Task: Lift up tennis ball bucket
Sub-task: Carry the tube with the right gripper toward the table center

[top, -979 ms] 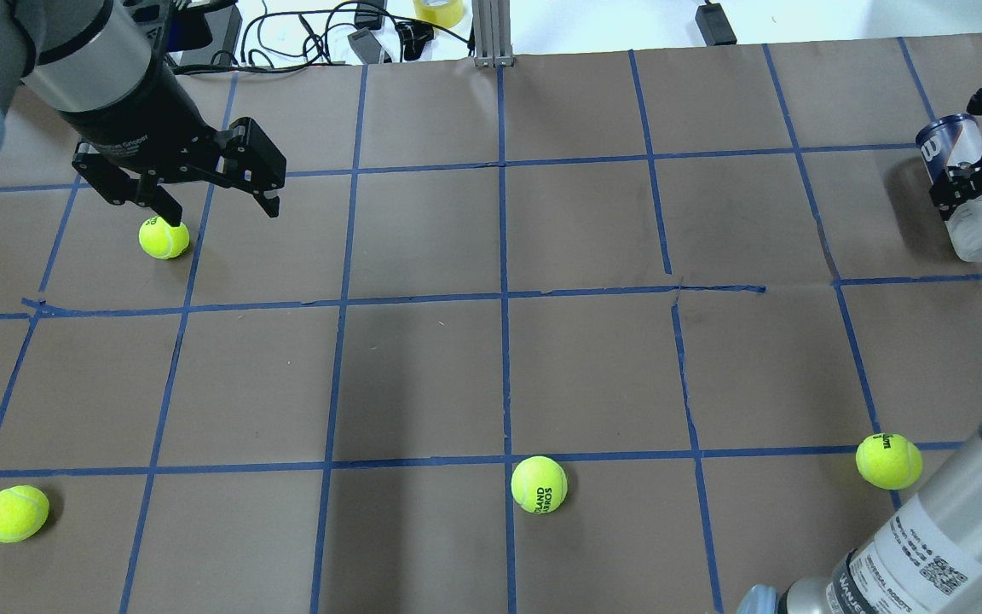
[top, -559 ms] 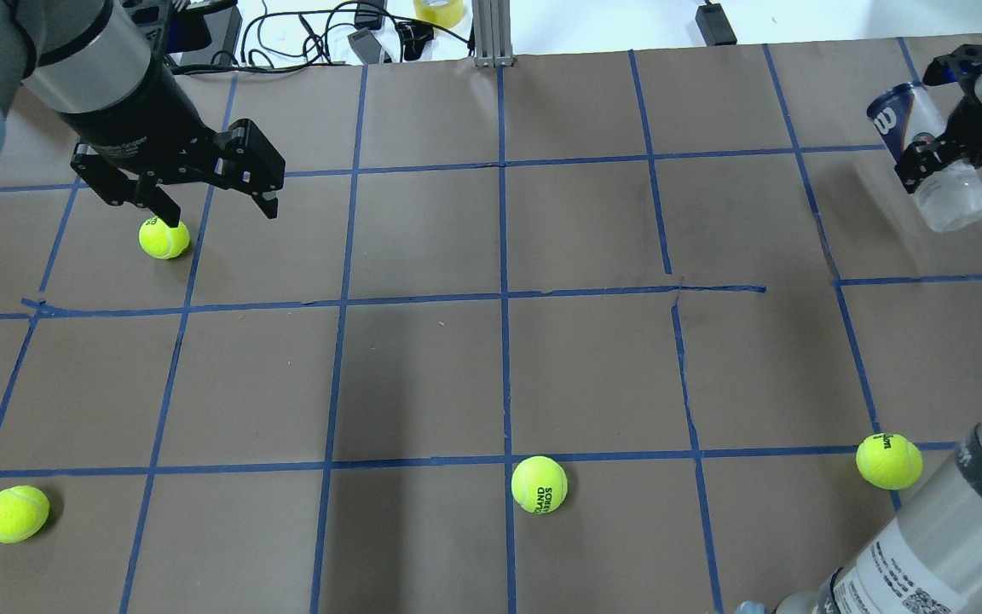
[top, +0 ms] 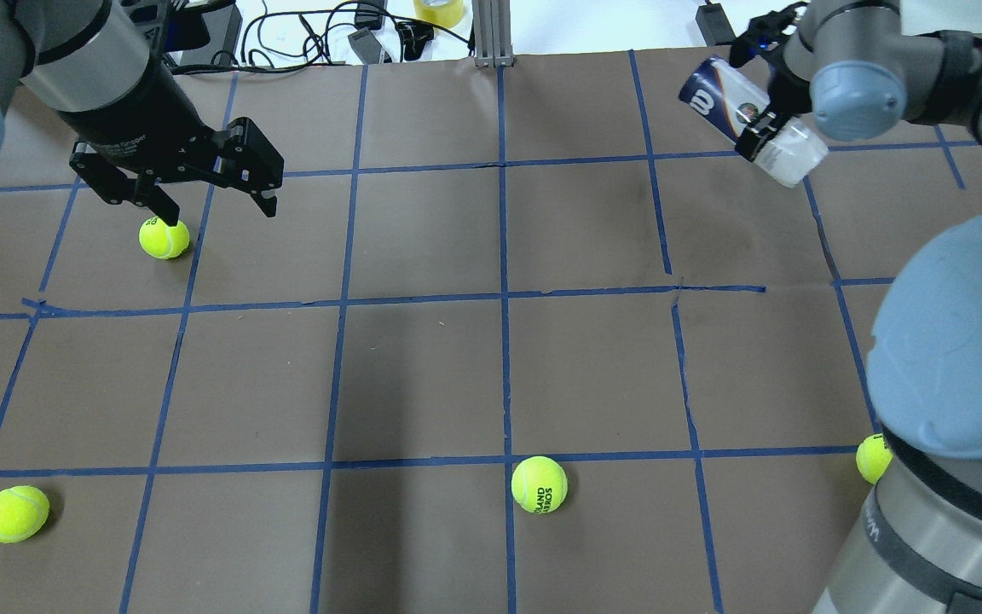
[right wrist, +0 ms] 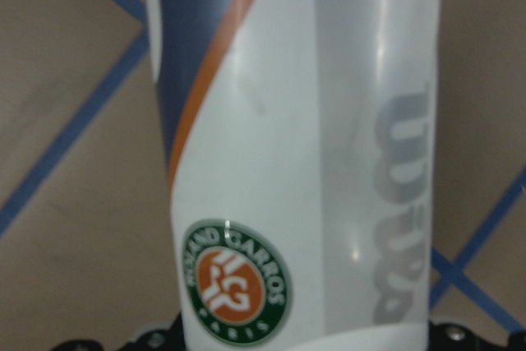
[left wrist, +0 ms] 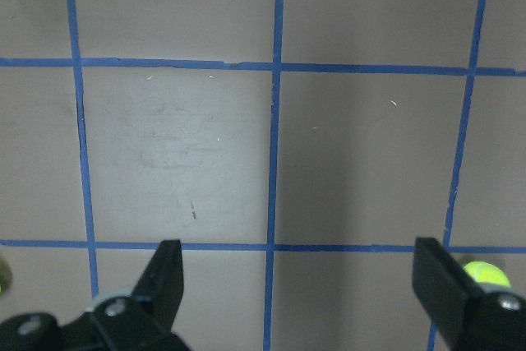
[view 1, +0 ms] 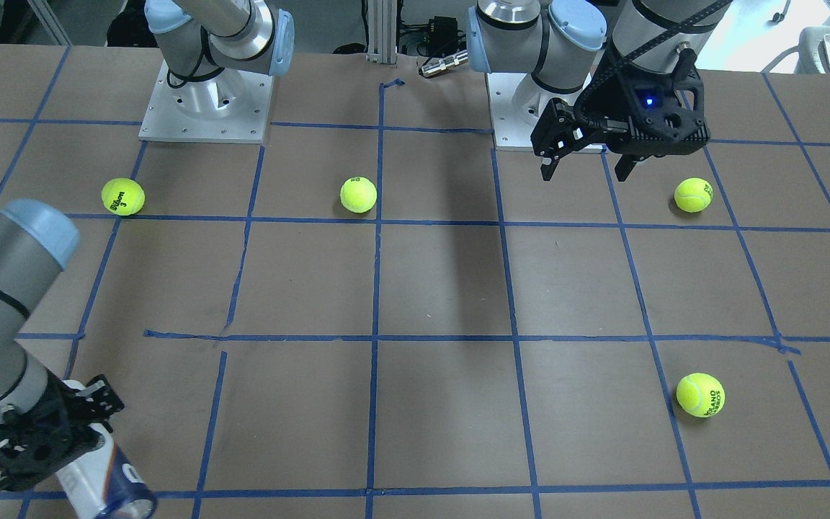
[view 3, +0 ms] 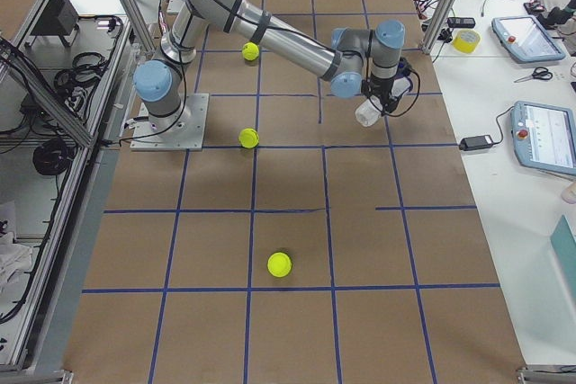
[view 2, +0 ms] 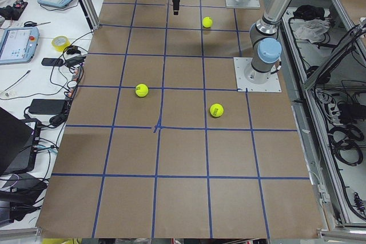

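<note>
The tennis ball bucket is a clear can with a white and navy Wilson label. It hangs tilted in the air over the table's far right part. My right gripper is shut around its middle. The can also shows in the front-facing view and fills the right wrist view. My left gripper is open and empty above the far left squares. One finger is high above a loose tennis ball. The left wrist view shows its spread fingers over bare paper.
Three more loose tennis balls lie near the front: one at the left, one in the middle, one at the right, half hidden by my right arm. Cables and a tape roll lie past the far edge, beside a metal post.
My right gripper has raised the can off the table's right edge and swung it leftward and farther away. The left gripper and the balls have not moved.
</note>
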`<state>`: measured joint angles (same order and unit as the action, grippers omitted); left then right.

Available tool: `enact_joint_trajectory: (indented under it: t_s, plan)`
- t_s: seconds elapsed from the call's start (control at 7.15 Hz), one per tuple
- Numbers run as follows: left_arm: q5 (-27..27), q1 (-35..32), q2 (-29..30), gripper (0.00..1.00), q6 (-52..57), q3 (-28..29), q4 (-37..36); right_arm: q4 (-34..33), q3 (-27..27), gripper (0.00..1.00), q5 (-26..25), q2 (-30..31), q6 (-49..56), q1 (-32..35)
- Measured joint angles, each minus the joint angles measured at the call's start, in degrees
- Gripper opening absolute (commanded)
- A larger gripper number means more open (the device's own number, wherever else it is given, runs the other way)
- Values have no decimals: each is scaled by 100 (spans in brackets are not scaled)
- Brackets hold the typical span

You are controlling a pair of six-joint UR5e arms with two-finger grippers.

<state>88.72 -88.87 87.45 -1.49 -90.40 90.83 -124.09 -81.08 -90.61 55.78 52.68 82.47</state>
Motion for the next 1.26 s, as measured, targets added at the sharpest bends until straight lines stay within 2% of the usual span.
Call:
enact_joint_trajectory:
  t_s: [0.14, 0.42, 0.7, 0.84, 1.26]
  plan:
    - [-4, 1, -3, 100, 0, 3, -3, -155, 20, 69, 3, -94, 524, 425]
    - [20, 6, -16, 100, -6, 3, 0, -595, 68, 66, -131, -317, 1561, 1228]
    - [35, 45, -61, 100, -8, -3, 2, -712, 456, 68, -484, -519, 1986, 1842]
    - [38, 61, -77, 100, -8, -3, 4, -656, 679, 72, -547, -622, 2124, 2085]
    - [39, 92, -82, 100, -7, 12, 10, -601, 1046, 72, -340, -832, 1981, 2756]
